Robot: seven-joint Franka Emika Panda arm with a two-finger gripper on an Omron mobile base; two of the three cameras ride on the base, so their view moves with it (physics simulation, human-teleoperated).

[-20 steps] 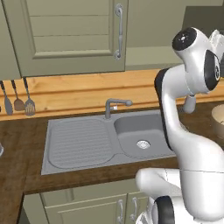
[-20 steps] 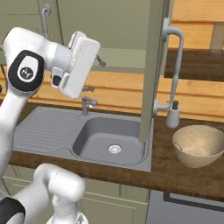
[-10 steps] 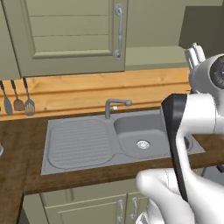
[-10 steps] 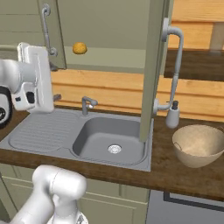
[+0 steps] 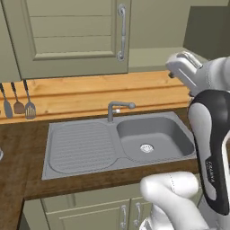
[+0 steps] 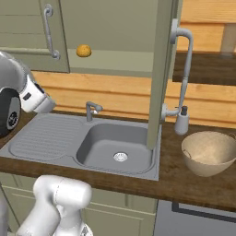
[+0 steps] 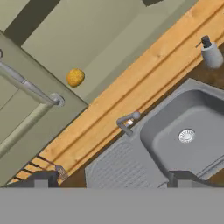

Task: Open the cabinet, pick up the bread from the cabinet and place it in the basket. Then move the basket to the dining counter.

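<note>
Inside the open cabinet (image 6: 115,27) the bread (image 7: 75,77) is sitting up and left of your gripper (image 7: 111,178), whose 2 fingertips are standing spread, grasping nothing.

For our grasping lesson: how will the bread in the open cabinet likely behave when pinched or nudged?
The bread looks small and rounded, so it would probably roll if nudged. It seems light. The open hand easily spans it.

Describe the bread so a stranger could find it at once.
Start at the grey sink and look up to the wall cabinet, whose right door stands swung out. On its open shelf sits the bread, beside the closed left door's handle. It is a small golden-brown lump, the one thing on that shelf.
</note>
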